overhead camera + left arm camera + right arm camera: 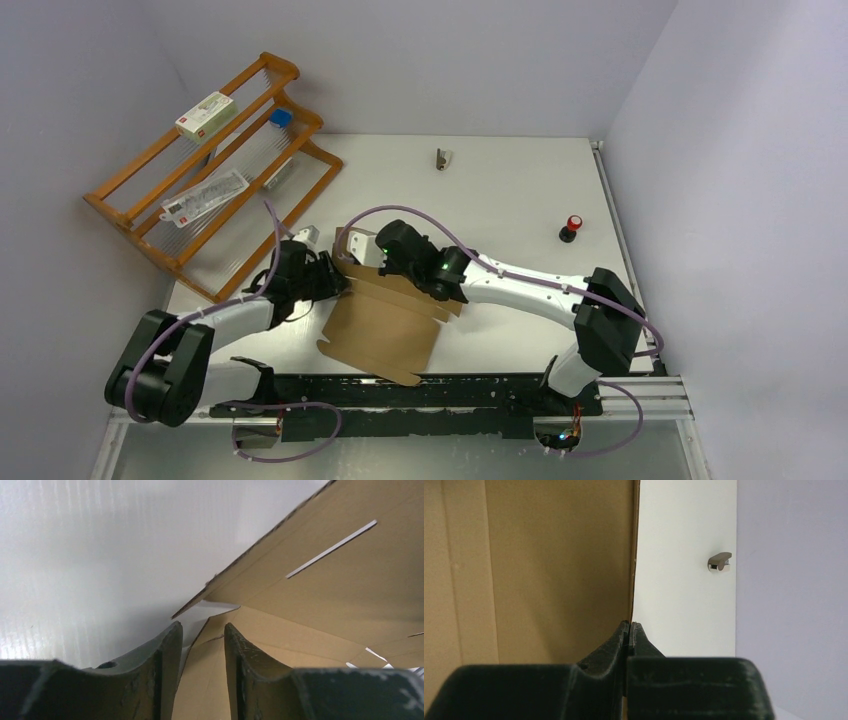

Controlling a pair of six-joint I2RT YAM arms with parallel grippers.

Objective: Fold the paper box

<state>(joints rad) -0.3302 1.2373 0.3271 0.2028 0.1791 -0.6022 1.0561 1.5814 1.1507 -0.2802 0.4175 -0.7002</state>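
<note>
The paper box (385,325) is a brown cardboard sheet with flaps and slits, lying mid-table with its far part lifted. My right gripper (388,248) is over the far edge. In the right wrist view it (630,624) is shut on the thin edge of an upright panel (549,570). My left gripper (338,275) is at the sheet's left side. In the left wrist view its jaws (202,627) stand apart, with a flap of the box (325,595) running between the fingers (167,650), close to the left one.
A wooden rack (215,160) stands at the back left, holding a white carton with red print (205,113) and a clear packet (205,197). A small metal piece (442,158) lies at the back. A red-topped button (572,228) sits to the right.
</note>
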